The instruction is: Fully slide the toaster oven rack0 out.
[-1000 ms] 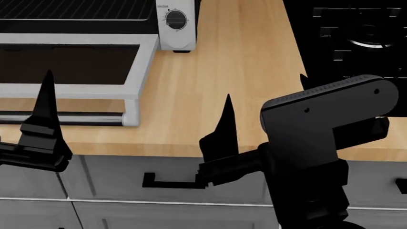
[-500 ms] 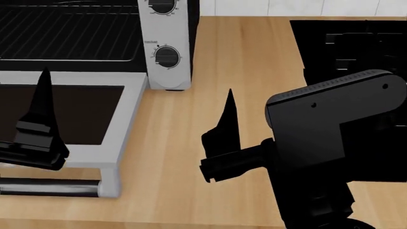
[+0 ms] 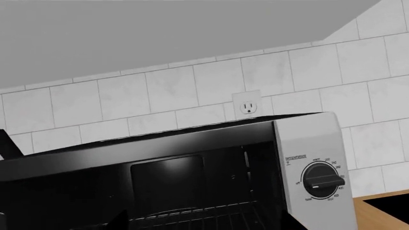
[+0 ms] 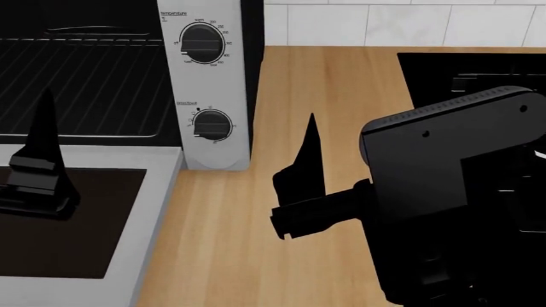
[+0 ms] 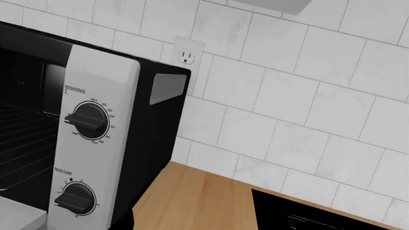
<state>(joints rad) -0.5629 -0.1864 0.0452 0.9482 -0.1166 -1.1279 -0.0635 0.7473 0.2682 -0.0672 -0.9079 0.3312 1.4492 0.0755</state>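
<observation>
The toaster oven (image 4: 213, 83) stands at the back left on the wooden counter, with two black dials on its white-grey panel. Its glass door (image 4: 158, 211) lies open and flat in front. The rack0 (image 4: 85, 83) is a dark wire grid lying inside the black cavity; it also shows in the left wrist view (image 3: 198, 216) and the right wrist view (image 5: 19, 143). My left gripper (image 4: 4, 109) hangs over the open door, one finger (image 4: 41, 153) showing, open and empty. My right gripper (image 4: 358, 121) is over the bare counter right of the oven, open and empty, one finger (image 4: 305, 166) showing.
A flat black cooktop (image 4: 469, 70) is set in the counter (image 4: 316, 77) at the right. A white tiled wall with an outlet (image 5: 189, 55) runs behind. The lower edge of a panel shows as a thin line on the back wall of the cavity. My right arm's black housing (image 4: 452, 192) fills the lower right.
The head view has moved forward and up: the oven now sits larger and lower in the picture, and the drawer fronts have left view. Both grippers stay open and empty.
</observation>
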